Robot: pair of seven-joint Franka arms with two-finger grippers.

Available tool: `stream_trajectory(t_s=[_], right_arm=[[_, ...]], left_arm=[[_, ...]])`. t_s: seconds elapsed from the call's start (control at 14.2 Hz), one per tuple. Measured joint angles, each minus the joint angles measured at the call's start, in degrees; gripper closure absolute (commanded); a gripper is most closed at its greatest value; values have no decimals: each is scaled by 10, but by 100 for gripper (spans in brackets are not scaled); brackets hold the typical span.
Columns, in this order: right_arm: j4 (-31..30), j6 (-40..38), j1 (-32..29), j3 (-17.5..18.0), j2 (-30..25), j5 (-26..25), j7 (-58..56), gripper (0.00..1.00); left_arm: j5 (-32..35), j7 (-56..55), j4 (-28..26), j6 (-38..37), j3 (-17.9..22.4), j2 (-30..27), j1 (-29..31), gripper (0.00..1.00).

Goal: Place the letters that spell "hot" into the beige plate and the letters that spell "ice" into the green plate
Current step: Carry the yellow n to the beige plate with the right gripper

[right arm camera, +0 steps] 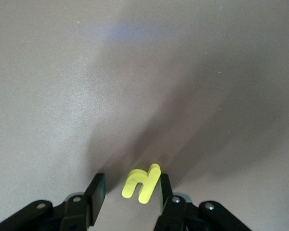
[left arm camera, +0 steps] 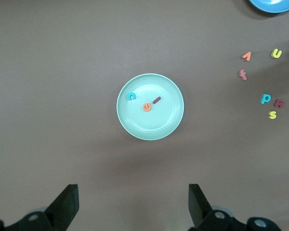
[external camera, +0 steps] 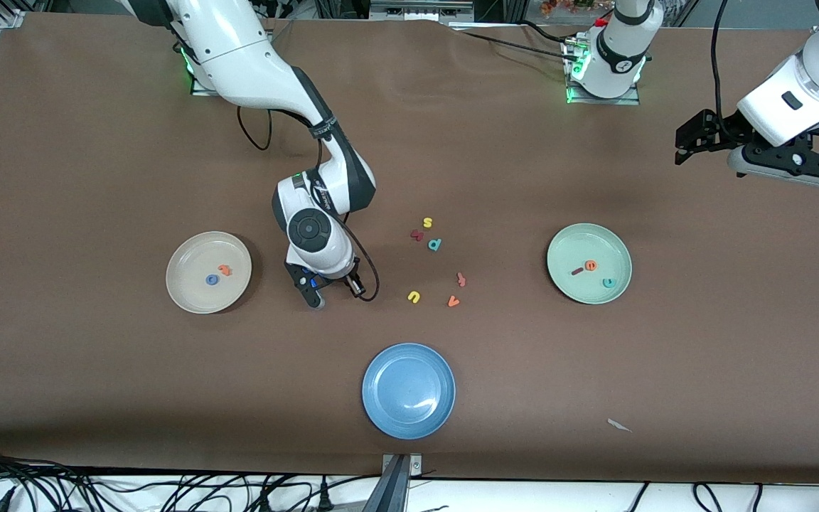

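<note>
Right claw (right arm camera: 128,192) sits low on the worktop (external camera: 97,391) beside the beige plate (external camera: 189,295), fingers either side of the yellow "h" (right arm camera: 141,184), whether gripping it I cannot tell; left claw (left arm camera: 133,204) waits released above the green plate (left arm camera: 168,120)

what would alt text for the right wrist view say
The right gripper sits low over the brown table, its two black fingers either side of a small yellow letter h. One finger touches the letter; the other stands apart from it.

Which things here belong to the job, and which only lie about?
Job: beige plate with blue o, orange t; yellow h between right gripper fingers; green plate holding i, c, e.
Lying about: blue plate; s, p, u, v.
</note>
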Motion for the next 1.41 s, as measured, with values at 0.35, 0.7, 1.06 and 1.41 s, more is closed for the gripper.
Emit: stream_trajectory(t_s=[0.35,0.7,1.06,1.41], right_arm=[[0,0,-1,-1,0,0,-9,57],[0,0,-1,-2,0,0,-20,69],[1,0,-1,-3,-1,0,-20,76],[1,0,-1,-3,-1,0,-24,85]], left_arm=[[0,0,0,0,0,0,0,0],[0,0,0,0,0,2,0,0],[0,0,0,0,0,2,0,0],[0,0,0,0,0,2,1,0]])
